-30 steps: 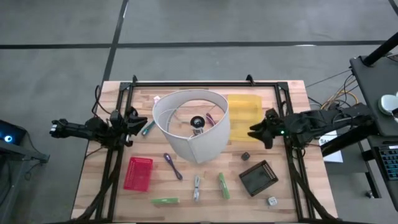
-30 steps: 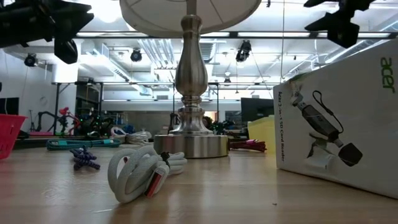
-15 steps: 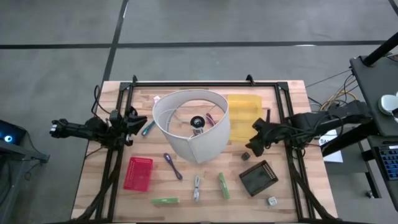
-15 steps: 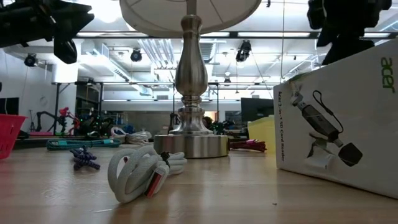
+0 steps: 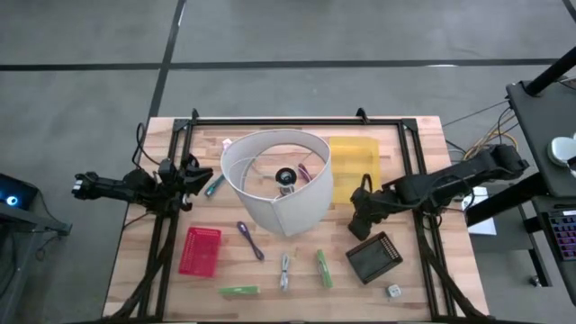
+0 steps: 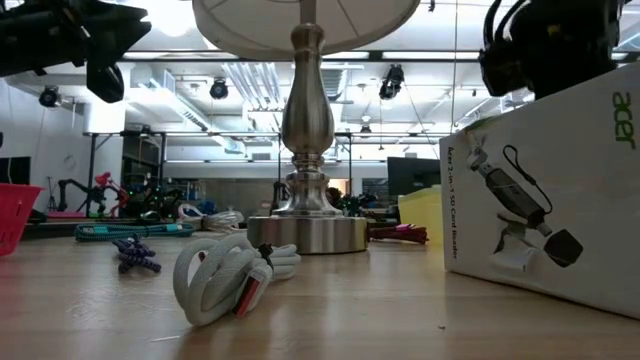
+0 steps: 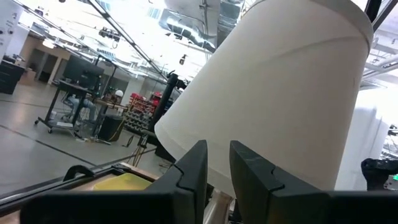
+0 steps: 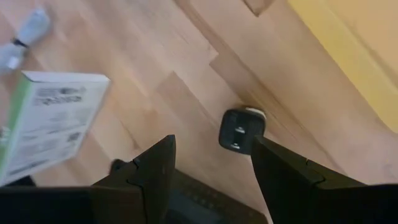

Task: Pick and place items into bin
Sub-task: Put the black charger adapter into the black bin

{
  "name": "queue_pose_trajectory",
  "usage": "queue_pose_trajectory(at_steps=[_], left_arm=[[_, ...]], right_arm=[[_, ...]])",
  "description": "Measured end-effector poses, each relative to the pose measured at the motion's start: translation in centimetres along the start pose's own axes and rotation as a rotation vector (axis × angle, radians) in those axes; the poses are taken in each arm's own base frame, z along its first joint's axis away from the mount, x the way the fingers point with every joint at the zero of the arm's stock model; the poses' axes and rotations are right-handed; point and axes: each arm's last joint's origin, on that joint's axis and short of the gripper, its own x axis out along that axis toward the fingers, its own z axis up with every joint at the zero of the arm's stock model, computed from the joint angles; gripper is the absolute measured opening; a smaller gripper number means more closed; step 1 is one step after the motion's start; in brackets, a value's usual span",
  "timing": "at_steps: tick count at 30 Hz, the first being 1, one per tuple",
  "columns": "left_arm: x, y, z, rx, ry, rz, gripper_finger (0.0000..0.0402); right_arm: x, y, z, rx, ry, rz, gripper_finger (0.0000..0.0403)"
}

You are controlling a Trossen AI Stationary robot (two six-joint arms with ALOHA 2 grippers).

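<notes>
My right gripper (image 5: 360, 214) hangs open over the table just near the yellow bin (image 5: 354, 162), pointing down. In the right wrist view its fingers (image 8: 212, 148) stand apart above a small dark cube (image 8: 239, 129) that lies flat on the wood, closer to one finger and untouched. The bin's edge (image 8: 354, 56) shows beyond the cube. Other items lie on the table: a purple cable (image 5: 248, 239), a silvery-white cable (image 5: 284, 270), thin green-and-white boxes on edge and a grey cube (image 5: 393, 291). My left gripper (image 5: 200, 176) waits slightly open at the left, beside the white lampshade (image 5: 277, 180).
A lamp with a white shade stands mid-table; its metal base (image 6: 307, 235) shows in the low view. A dark boxed item (image 5: 373, 256) lies just near of my right gripper. A red basket (image 5: 200, 250) sits at the near left, and a teal cable (image 5: 214, 185) lies by my left gripper.
My right gripper has moved from beside the bin's right edge toward the table's near-left, lowering and tipping downward over the small dark cube. My left arm has kept still.
</notes>
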Motion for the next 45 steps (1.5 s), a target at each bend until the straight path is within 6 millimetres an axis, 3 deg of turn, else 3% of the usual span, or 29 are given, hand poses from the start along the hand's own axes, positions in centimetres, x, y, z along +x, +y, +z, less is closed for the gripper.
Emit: queue_pose_trajectory(at_steps=[13, 34, 45], left_arm=[[0.0, 0.0, 0.0, 0.000, 0.003, 0.001, 0.0052], [0.0, 0.0, 0.0, 0.000, 0.003, 0.000, 0.0052], [0.0, 0.0, 0.0, 0.000, 0.003, 0.000, 0.0052]], right_arm=[[3.6, 0.1, 0.1, 0.095, 0.073, -0.141, 0.0196], [6.6, -0.2, 0.1, 0.093, 0.130, -0.255, 0.0196], [6.3, -0.1, 0.1, 0.091, 0.128, -0.244, 0.0136]])
